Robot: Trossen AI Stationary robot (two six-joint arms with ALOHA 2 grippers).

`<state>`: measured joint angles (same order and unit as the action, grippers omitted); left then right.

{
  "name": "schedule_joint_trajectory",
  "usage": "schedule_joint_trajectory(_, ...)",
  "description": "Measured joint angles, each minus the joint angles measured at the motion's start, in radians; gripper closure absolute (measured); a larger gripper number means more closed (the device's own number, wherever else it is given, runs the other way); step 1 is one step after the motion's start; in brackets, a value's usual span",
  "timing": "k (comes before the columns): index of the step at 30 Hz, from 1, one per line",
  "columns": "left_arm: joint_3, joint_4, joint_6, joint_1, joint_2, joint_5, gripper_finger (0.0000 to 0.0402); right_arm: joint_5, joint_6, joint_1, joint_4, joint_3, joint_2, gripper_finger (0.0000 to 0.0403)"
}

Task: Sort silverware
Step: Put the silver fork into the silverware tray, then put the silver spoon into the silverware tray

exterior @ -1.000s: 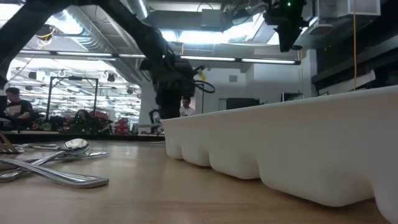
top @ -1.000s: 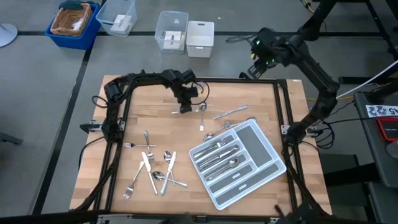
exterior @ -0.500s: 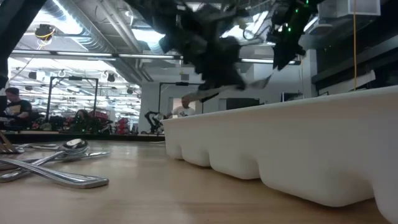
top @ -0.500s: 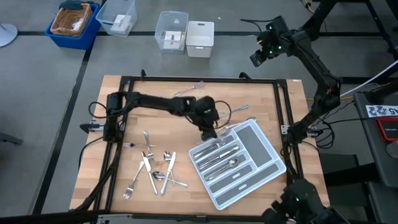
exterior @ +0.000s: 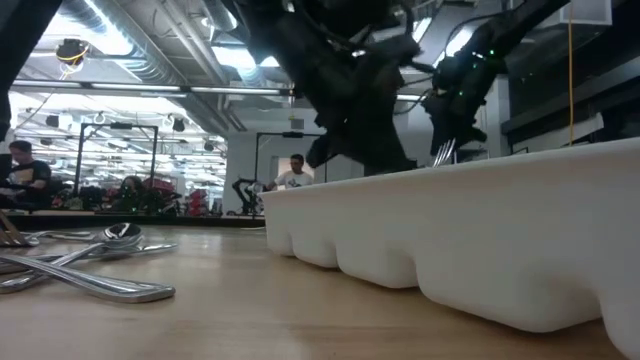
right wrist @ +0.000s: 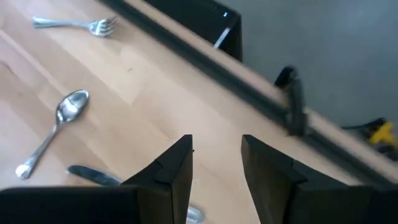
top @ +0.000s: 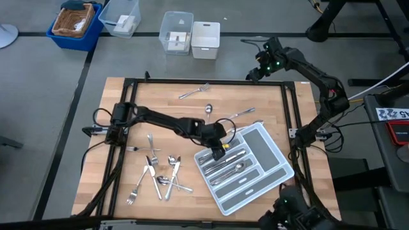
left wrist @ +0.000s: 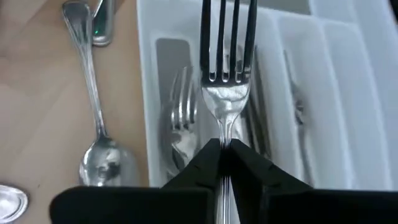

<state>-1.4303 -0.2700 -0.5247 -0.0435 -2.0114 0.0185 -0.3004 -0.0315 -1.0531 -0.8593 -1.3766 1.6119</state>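
A light grey compartmented tray (top: pixel 265 150) lies slantwise on the table's right half, with silverware in its narrow slots. My left gripper (top: pixel 219 152) hovers over the tray's left end, shut on a fork (left wrist: pixel 227 74). Below it a second fork (left wrist: pixel 180 118) lies in a slot. Loose silverware lies flat on the wood: a fork (top: pixel 195 91), a spoon (top: pixel 208 114) and a knife (top: pixel 239 115) at the far side, and a pile (top: pixel 160 172) near left. My right gripper (top: pixel 259 64) hangs open above the far right corner. My left gripper pinches the fork's handle just behind the head (left wrist: pixel 225 134) between its two fingers (left wrist: pixel 199 165). The fingers slant down from the table's left and lie along the fork, its tines pointing away from them. The fork is lifted clear above the tray's slots.
A black frame (top: pixel 204 82) runs around the tabletop. Beyond the far edge stand clear plastic boxes (top: pixel 176 32) and a blue bin (top: pixel 75 22). In the low view the tray's wall (exterior: pixel 480 240) fills the right foreground, with spoons (exterior: pixel 90 250) at the left.
My left gripper has swung from the table's far middle toward the near right, carrying the fork to above the tray's left end. My right gripper has come down over the far right corner and tipped further downward, staying open.
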Motion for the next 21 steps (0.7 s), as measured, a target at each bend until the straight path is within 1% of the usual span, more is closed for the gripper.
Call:
schedule_joint_trajectory(6, 0.000, -0.015, 0.004, -0.012, -0.035, -0.009, 0.0356, -0.007, 0.058, 0.048, 0.004, 0.072, 0.000, 0.0262)
schedule_joint_trajectory(10, 0.000, -0.013, -0.045, -0.011, -0.040, -0.006, 0.0330, -0.008, 0.061, 0.102, 0.004, 0.102, 0.000, 0.0262)
schedule_joint_trajectory(12, 0.000, -0.012, -0.076, -0.005, -0.039, 0.013, 0.0318, -0.007, 0.083, 0.132, 0.009, 0.109, 0.000, 0.0262)
schedule_joint_trajectory(14, 0.000, -0.013, -0.106, 0.004, -0.026, 0.044, 0.0312, -0.007, 0.135, 0.164, 0.032, 0.115, 0.000, 0.0262)
schedule_joint_trajectory(16, 0.000, -0.012, -0.107, 0.006, -0.001, 0.049, 0.0310, -0.006, 0.190, 0.197, 0.073, 0.120, 0.000, 0.0262)
schedule_joint_trajectory(21, -0.002, -0.015, -0.015, -0.003, 0.091, 0.043, 0.0318, 0.003, 0.332, 0.286, 0.222, 0.156, 0.000, 0.0262)
